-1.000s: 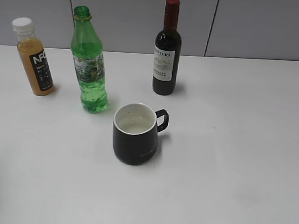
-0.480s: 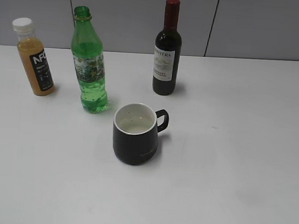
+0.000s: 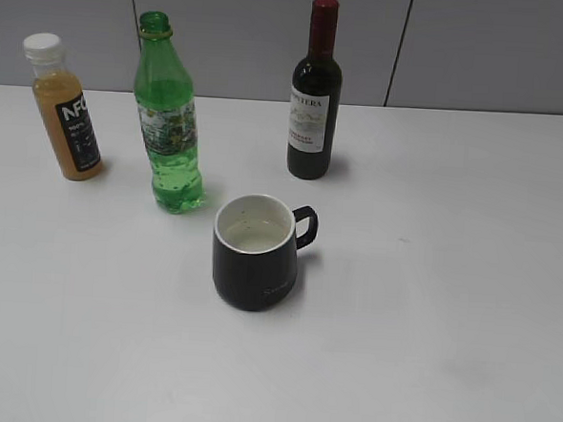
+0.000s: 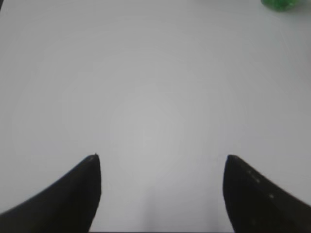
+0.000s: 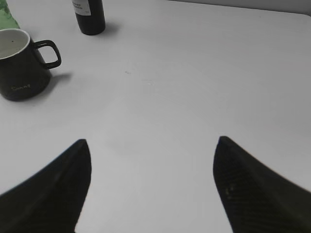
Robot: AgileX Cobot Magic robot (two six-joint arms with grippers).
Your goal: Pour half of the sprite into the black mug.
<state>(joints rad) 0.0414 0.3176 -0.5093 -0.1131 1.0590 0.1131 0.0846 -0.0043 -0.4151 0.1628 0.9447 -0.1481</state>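
Observation:
The sprite (image 3: 170,118), a tall green capless bottle, stands upright on the white table, left of centre. Its base shows at the top right of the left wrist view (image 4: 278,4) and its edge at the top left of the right wrist view (image 5: 6,13). The black mug (image 3: 255,252) stands in front of it to the right, handle pointing right, with some liquid inside. It also shows in the right wrist view (image 5: 22,65). My left gripper (image 4: 161,158) is open over bare table. My right gripper (image 5: 151,141) is open and empty, well right of the mug. Neither gripper shows in the exterior view.
An orange juice bottle (image 3: 66,107) with a white cap stands at the far left. A dark wine bottle (image 3: 314,93) with a red cap stands behind the mug, also in the right wrist view (image 5: 90,17). A grey wall runs behind the table (image 3: 449,279).

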